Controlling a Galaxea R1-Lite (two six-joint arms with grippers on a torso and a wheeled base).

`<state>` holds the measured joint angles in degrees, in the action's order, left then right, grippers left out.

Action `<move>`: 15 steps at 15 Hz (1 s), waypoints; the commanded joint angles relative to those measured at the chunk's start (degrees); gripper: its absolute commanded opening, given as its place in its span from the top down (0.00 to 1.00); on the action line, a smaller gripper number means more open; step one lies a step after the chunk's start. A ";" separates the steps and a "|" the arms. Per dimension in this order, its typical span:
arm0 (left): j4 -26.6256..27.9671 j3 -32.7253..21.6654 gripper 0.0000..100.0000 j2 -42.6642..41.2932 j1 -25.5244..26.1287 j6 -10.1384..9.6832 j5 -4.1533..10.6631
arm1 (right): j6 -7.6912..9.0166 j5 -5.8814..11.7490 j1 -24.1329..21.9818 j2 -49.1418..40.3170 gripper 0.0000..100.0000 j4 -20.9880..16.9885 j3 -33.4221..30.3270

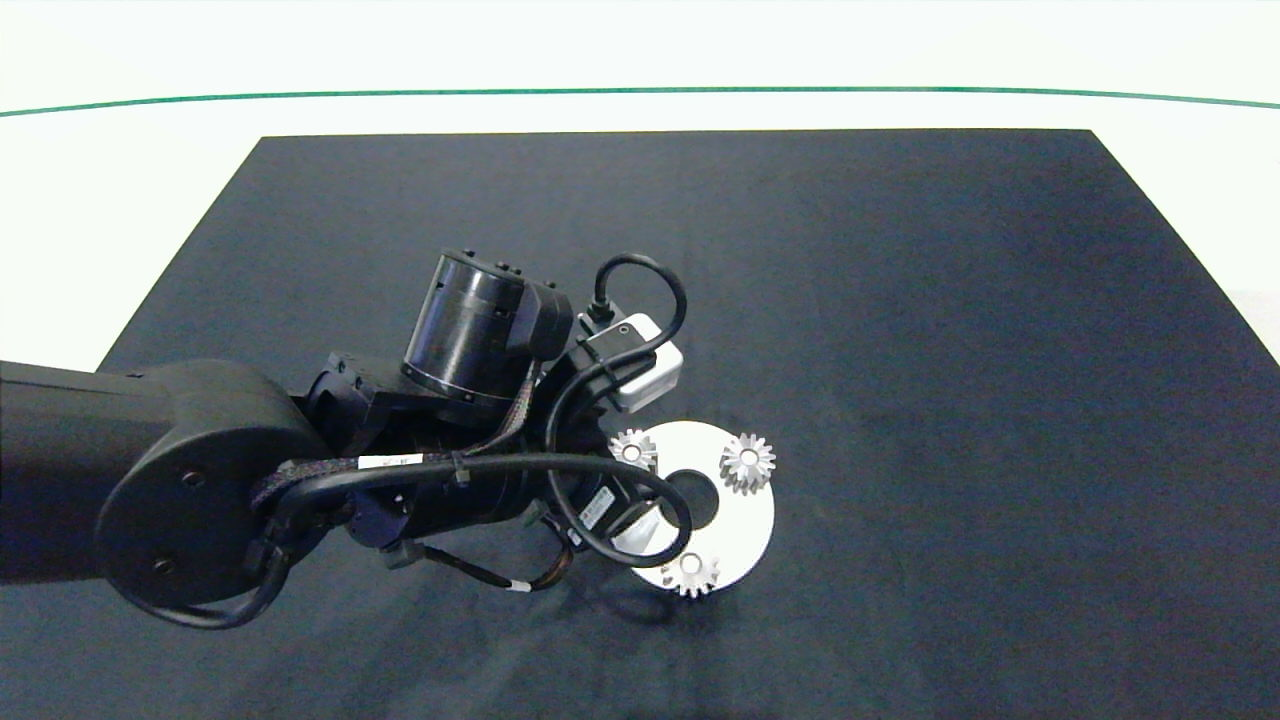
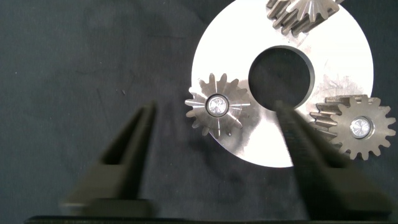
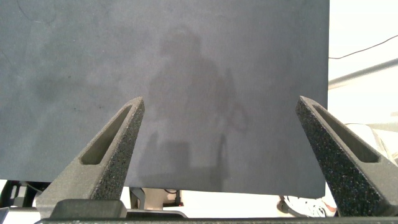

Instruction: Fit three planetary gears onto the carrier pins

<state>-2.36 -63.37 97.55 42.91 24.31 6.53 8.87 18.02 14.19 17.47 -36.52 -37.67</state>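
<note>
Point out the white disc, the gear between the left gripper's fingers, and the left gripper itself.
white disc (image 2: 339,46), left wrist view, bare face beside the centre hole.
gear (image 2: 217,106), left wrist view, hub over its pin.
left gripper (image 2: 214,134), left wrist view, midway between its open fingertips.

- No word, number, brand or sign can be read in any of the three views.
- A small white label (image 1: 384,462) sits on the cable of the left arm, but its print is too small to read.
- A second small label (image 1: 597,507) sits on the dark body near the wrist; some marks are there, not legible.
- The white camera box (image 1: 645,366) on the wrist shows no readable text.
- The gears, the white disc and the dark mat carry no visible writing.
</note>
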 commanded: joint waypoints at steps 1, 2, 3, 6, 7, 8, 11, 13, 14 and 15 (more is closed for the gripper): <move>0.34 0.44 0.00 -0.87 -0.28 0.13 0.06 | 0.09 0.09 0.14 0.02 0.00 -0.22 0.05; 0.43 0.70 0.00 -2.01 -0.20 0.04 0.06 | 0.09 0.00 0.14 0.02 0.00 -0.13 -0.04; 1.93 0.79 0.00 -5.35 -0.20 -0.14 0.06 | 0.09 -0.09 0.22 0.46 0.00 -0.13 -0.12; 13.61 -2.20 0.00 -14.76 -3.54 -0.58 0.06 | 0.09 -0.35 0.22 2.83 0.00 0.14 -1.27; 18.45 -3.17 0.00 -20.12 -8.55 -2.51 0.15 | 0.09 -0.44 0.22 4.24 0.00 0.14 -2.15; 21.26 -2.73 0.00 -26.36 -15.40 -4.71 0.15 | 0.09 -0.35 0.05 5.29 0.00 0.14 -2.94; 29.00 2.55 0.00 -43.85 -34.56 -6.20 0.15 | 0.09 -0.35 -1.71 5.47 0.00 -0.30 -3.11; 29.26 9.40 0.00 -57.03 -43.70 -6.20 0.15 | 0.27 -0.35 -4.52 4.50 0.00 -0.39 -3.11; 29.35 13.27 0.00 -63.27 -48.10 -6.20 0.15 | 0.35 -0.35 -5.49 3.10 0.00 -1.18 -3.02; 29.26 16.26 0.00 -68.63 -51.88 -6.03 0.06 | 0.44 -0.35 -6.19 1.25 0.00 -3.12 -3.02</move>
<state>25.10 -56.81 48.70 4.18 18.47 6.61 9.18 17.55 9.28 21.19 -38.39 -40.79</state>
